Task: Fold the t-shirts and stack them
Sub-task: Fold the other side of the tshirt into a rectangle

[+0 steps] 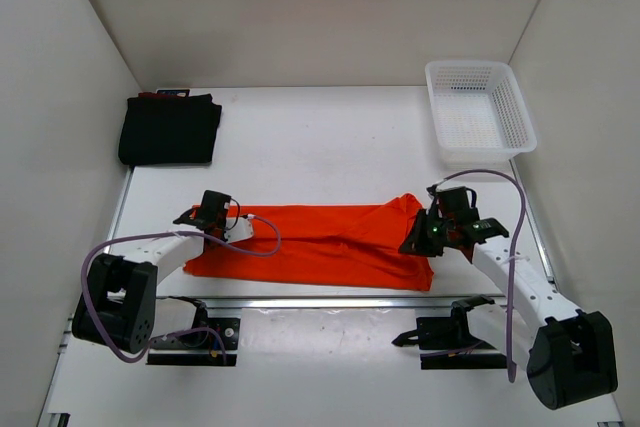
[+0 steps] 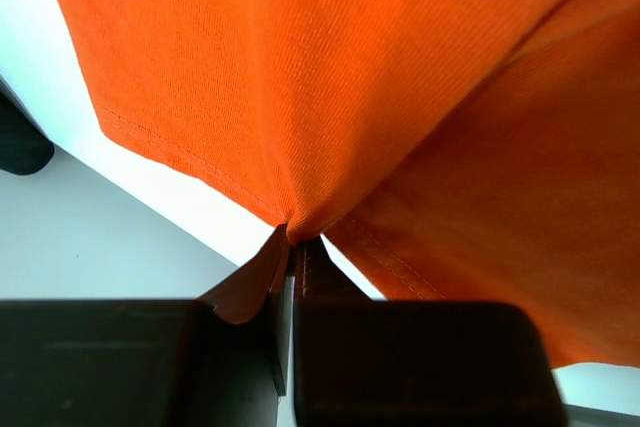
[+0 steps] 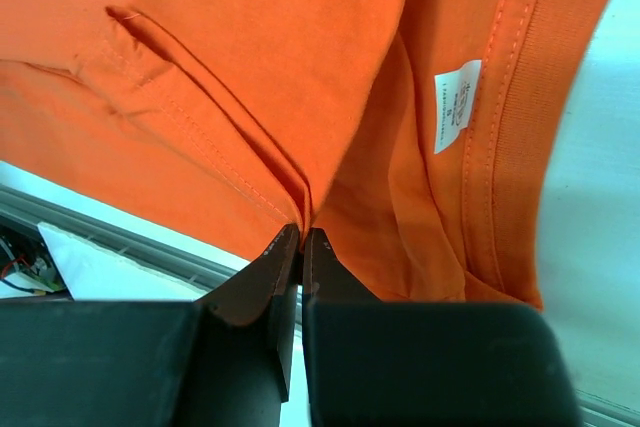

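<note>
1. My left claw (image 2: 295, 247) is clamped on a pinch of the orange t-shirt (image 1: 320, 245) at its left end.
2. My right claw (image 3: 300, 239) is clamped on its folds near the collar, beside a white label (image 3: 455, 107).
3. That shirt lies as a band across the lower middle of the frame, on the table (image 1: 320, 137).
4. The folded black t-shirt (image 1: 170, 129) sits upper left, with dark red cloth (image 1: 148, 95) peeking out at its far edge.
5. The white mesh basket (image 1: 480, 112) stands upper right, its mesh floor and walls showing.
</note>
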Robot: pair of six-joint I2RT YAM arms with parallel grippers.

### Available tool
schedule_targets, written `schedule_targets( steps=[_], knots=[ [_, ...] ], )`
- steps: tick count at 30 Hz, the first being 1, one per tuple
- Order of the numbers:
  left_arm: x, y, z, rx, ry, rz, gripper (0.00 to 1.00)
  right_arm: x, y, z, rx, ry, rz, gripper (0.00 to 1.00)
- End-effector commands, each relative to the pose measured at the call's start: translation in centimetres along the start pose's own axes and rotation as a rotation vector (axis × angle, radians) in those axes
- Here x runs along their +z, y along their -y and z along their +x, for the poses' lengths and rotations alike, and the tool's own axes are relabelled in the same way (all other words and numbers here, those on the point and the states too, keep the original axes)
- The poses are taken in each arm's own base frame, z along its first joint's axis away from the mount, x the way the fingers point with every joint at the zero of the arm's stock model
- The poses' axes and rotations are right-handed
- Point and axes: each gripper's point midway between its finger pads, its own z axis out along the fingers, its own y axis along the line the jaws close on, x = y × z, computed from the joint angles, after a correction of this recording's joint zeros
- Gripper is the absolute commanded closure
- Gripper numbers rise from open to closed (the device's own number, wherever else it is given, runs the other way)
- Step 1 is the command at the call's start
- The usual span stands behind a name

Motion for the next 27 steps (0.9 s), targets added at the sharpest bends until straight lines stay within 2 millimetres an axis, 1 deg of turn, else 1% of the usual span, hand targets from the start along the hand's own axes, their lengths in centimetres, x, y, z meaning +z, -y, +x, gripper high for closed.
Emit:
schedule_targets(
  steps=[1, 8, 10, 12, 13, 16, 19, 20, 21, 23, 24, 26, 27],
  knots=[
    [0.0, -0.4, 0.3, 0.0, -0.018, -0.019, 1.0, -0.2, -1.1, -0.4, -0.013, 0.028, -0.044, 1.0],
    [0.3, -0.1, 0.4, -0.008, -0.027, -0.008, 1.0, 0.5, -1.1, 1.6, 0.005, -0.038, -0.038, 1.0],
    [0.3, 0.0, 0.3, -0.004, -0.028, -0.008, 1.0, 0.3, -1.2, 1.7, 0.011, -0.032, -0.044, 1.0],
    [0.4, 0.2, 0.4, 0.001, -0.028, -0.009, 1.0, 0.4, -0.6, 2.1, 0.022, -0.041, -0.031, 1.0],
    [0.4, 0.3, 0.2, 0.001, -0.019, -0.003, 0.99, 0.3, -0.6, 1.9, 0.026, -0.036, -0.027, 0.99],
    [0.5, 0.4, 0.5, 0.0, -0.031, -0.006, 0.94, 0.1, -0.1, 2.1, 0.037, -0.046, -0.017, 0.97],
    [0.5, 0.2, 0.6, -0.011, -0.032, -0.022, 0.95, 0.0, 0.4, 2.6, 0.036, -0.071, 0.016, 0.99],
    [0.5, 0.0, 0.6, -0.019, -0.031, -0.024, 0.94, -0.1, 0.3, 2.5, 0.032, -0.068, 0.012, 1.0],
    [0.4, -0.1, 0.5, -0.021, -0.026, -0.03, 0.95, -0.1, 0.3, 2.5, 0.033, -0.068, 0.01, 0.99],
    [0.5, 0.2, 0.5, -0.017, -0.028, -0.021, 0.94, 0.0, 0.2, 2.7, 0.035, -0.072, 0.008, 0.99],
    [0.5, -0.1, 0.7, -0.032, -0.033, -0.027, 0.94, 0.0, -0.4, 2.5, 0.046, -0.068, -0.01, 1.0],
    [0.5, -0.1, 0.5, -0.031, -0.03, -0.022, 0.94, -0.1, -1.2, 2.6, 0.037, -0.072, -0.035, 1.0],
    [0.4, -0.2, 0.4, -0.021, -0.027, -0.022, 0.94, -0.2, -1.5, 2.3, 0.044, -0.071, -0.037, 1.0]
  ],
)
